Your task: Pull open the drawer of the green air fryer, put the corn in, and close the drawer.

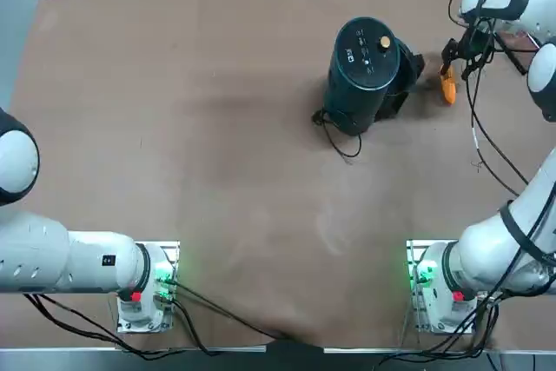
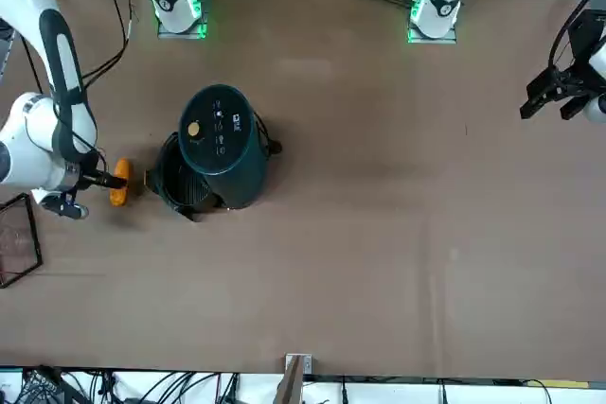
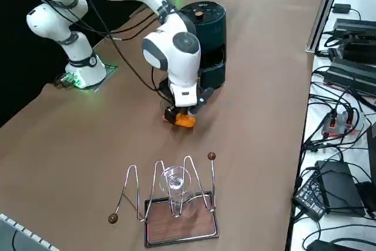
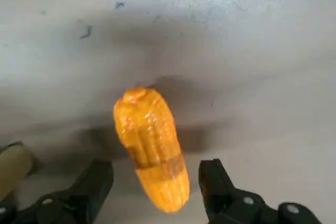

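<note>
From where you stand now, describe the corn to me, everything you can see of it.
The corn is a small, stubby orange cob, longer than wide, with rounded ends. Its surface looks glossy and bumpy, ridged lengthwise, with a darker, brownish band across it; the material might be plastic. No husk shows. It lies on its side on the brown table, beyond the open drawer of the air fryer. The open right gripper is over it, a finger on either side, neither visibly touching it.

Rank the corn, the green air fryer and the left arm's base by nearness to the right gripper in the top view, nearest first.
Measured from the right gripper:
1. Corn: right beside the gripper.
2. Green air fryer: to the gripper's left, its drawer out.
3. Left arm's base: farthest, down at lower left.
</note>
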Controlling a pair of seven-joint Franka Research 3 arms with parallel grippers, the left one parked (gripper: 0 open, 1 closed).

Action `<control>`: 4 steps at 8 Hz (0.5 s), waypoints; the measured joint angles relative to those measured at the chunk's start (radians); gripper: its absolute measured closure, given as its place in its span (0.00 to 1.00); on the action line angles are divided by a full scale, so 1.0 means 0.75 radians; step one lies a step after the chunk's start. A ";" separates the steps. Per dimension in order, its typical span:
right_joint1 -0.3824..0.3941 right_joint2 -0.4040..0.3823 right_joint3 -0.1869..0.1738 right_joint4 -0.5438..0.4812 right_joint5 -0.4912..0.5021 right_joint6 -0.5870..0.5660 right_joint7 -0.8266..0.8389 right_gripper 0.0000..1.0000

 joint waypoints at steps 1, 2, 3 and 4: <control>0.000 0.024 0.002 0.000 0.000 0.032 0.000 0.01; 0.000 0.038 0.003 0.000 0.000 0.051 0.000 0.07; 0.000 0.042 0.003 0.001 0.000 0.057 0.000 0.15; 0.000 0.041 0.003 0.004 0.001 0.057 0.000 0.36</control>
